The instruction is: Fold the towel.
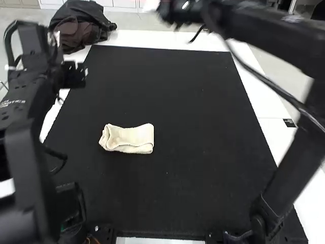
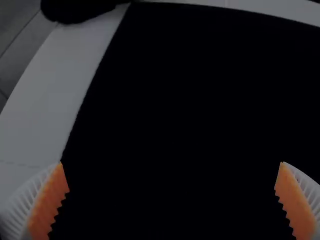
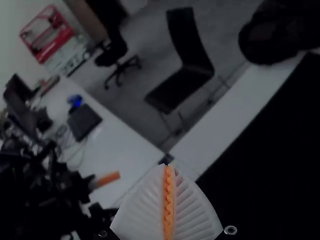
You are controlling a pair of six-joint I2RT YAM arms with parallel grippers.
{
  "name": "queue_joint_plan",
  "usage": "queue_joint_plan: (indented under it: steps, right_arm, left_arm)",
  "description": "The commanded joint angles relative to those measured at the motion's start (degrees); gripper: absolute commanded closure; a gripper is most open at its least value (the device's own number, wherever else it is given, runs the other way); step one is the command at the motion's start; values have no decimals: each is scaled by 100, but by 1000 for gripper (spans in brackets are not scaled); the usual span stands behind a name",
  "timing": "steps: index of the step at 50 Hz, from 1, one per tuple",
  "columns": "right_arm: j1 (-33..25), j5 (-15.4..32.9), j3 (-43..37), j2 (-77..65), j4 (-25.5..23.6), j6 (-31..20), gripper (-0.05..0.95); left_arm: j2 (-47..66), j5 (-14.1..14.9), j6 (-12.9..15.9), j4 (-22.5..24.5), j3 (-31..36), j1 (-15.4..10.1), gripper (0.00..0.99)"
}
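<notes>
Over the mat's (image 1: 188,183) left edge, the left gripper (image 2: 172,162) gapes wide, nothing in its grasp. Then there's the towel (image 1: 129,138), lying on the mat left of its middle, doubled into a small, layered bundle. By the mat's far edge, the right gripper (image 3: 169,166) is clenched on nothing. Looks to me like folding's about finished; next, perhaps just backing the arms away.

Your right jaws stand closed, pads (image 3: 166,212) touching; a black mat (image 3: 270,150) lies to one side of them, the left arm (image 3: 40,187) opposite, a black chair (image 3: 177,90) beyond their tips.
</notes>
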Motion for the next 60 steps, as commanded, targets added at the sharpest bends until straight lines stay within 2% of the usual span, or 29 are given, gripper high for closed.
queue_joint_plan:
  steps: [1,5,8,9,11,16,20,23,29,33,38,44,49,52,55,57,59,60]
  right_arm:
    - [-481,397,46,-953,-95,-86,738]
    - [-912,441,-77,-1524,-104,-130,505]
    - [-1255,450,-208,-2016,-113,-191,234]
    - [-1352,450,-252,-2165,-122,-226,128]
    - [-1536,467,-367,-2456,-131,-314,-15]
    - [-2081,617,-885,-3361,-139,-648,-21]
    - [-2503,625,-1351,-4081,-148,-868,-21]
    - [-2767,617,-1667,-4653,-104,-982,-21]
    - [-3171,713,-2274,-5936,36,-894,-21]
    - [-3241,1021,-2564,-6639,36,-727,-21]
    - [-3338,1610,-2669,-7342,-447,-877,-21]
    - [-3637,2330,-2801,-7993,-1141,-1395,-21]
    - [-3786,3332,-3126,-8643,-1273,-1808,-21]
    - [-3795,3789,-3364,-8696,-1212,-1800,-21]
    - [-3760,3877,-3531,-8652,-1352,-1712,-21]
    - [-3707,3877,-3768,-8669,-1300,-1870,-21]
    - [-3672,3702,-4032,-8669,-1168,-1923,-21]
    - [-3654,3464,-4190,-8669,-1089,-1975,-21]
  left_arm:
    - [-343,20,-563,-19,443,-459,28]
    - [-580,-86,-801,-124,671,-864,28]
    - [-782,-191,-959,-203,794,-1171,28]
    - [-852,-217,-985,-247,829,-1242,28]
    - [-984,-235,-1020,-300,891,-1312,28]
    - [-1380,-288,-1108,-388,970,-1321,28]
    - [-1784,-639,-1240,-335,944,-1321,28]
    - [-2135,-727,-1240,-273,900,-1303,28]
    - [-2865,-736,-1267,-80,733,-1303,28]
    - [-3260,-736,-1267,-62,627,-1303,28]
    - [-3814,-762,-1267,-45,478,-1303,28]
    - [-4596,-754,-1240,-1,293,-1294,28]
    - [-5141,-754,-1117,25,109,-1303,28]
    - [-5273,-824,-836,34,12,-1294,28]
    - [-5256,-894,-757,78,-50,-1303,28]
    - [-5256,-894,-651,69,-120,-1303,28]
    - [-5256,-929,-572,228,-252,-1294,28]
    - [-5264,-929,-476,351,-375,-1303,28]
